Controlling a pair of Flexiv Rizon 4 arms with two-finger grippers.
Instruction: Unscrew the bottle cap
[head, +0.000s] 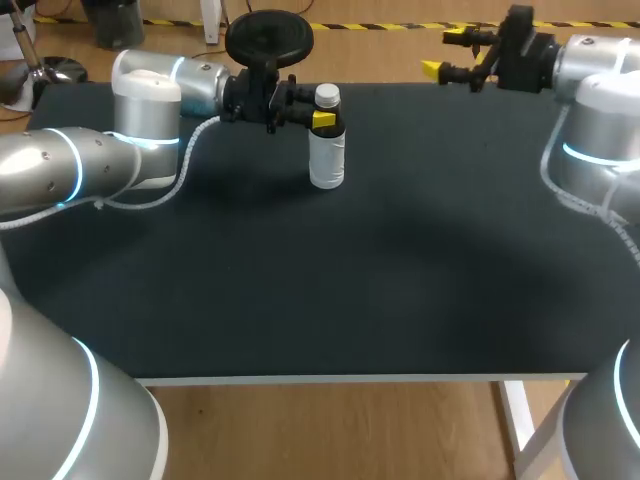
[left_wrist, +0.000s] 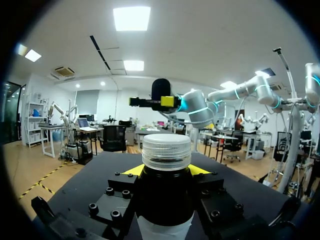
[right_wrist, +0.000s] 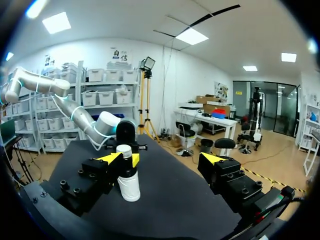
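Pinched from both sides by the left gripper (left_wrist: 165, 171), the bottle (left_wrist: 165, 200) stands upright on the black table (head: 400, 250), held at its dark neck just below the ribbed white cap (left_wrist: 166, 151). Well apart from it, the right gripper (right_wrist: 161, 159) has its fingers spread wide on nothing, with the bottle far ahead, roughly in line with one finger.

Nothing legible here — the bottle (head: 328, 142) wears a white label (head: 327, 165), but no letter, number or sign on it can be made out in any view.
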